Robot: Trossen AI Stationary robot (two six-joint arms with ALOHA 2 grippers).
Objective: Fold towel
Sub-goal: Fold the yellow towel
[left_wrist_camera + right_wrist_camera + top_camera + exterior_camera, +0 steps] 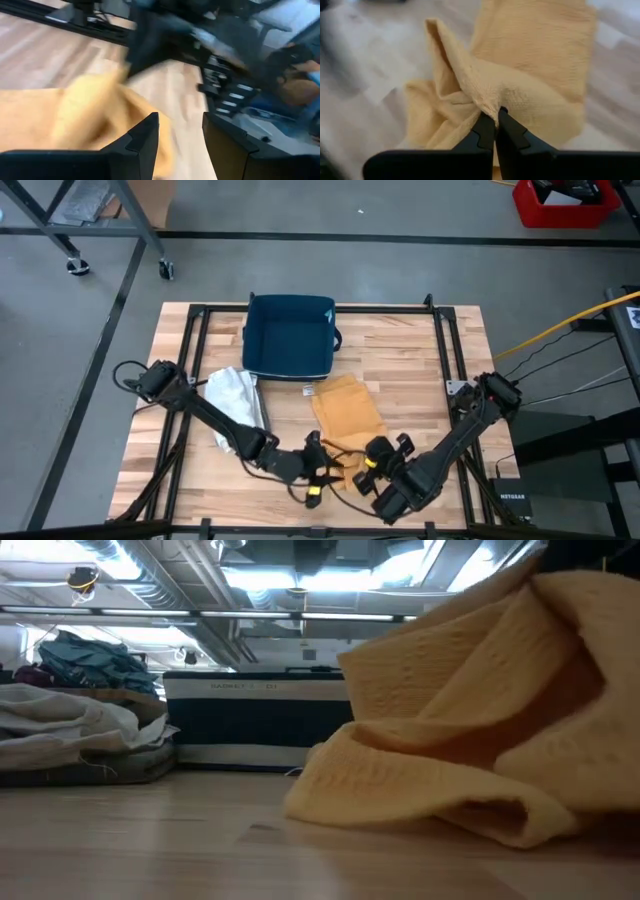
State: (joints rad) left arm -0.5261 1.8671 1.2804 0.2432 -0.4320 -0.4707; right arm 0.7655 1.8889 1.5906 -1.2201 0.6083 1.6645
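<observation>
A yellow towel (348,410) lies on the wooden table in front of a blue bin. Its near part is pulled up into a ridge (470,740). At that near edge my right gripper (368,463) is shut on the cloth (540,60). My left gripper (318,470) hovers beside the towel's near left side. It is open (180,125), with bare table showing between its fingers and the towel (85,110) just beside one finger. My right gripper pinches a bunched fold of the towel (492,106) between its two fingertips, near the towel's near edge. The fingers come slanting down from the table's near right. The pinched cloth rises in a creased ridge, while the far part stays flat on the table.
The blue bin (290,335) stands at the table's far middle. A crumpled white cloth (235,395) lies to the left, under the left arm. A black frame (440,350) runs along the table's sides. Bare wood shows to the right of the towel.
</observation>
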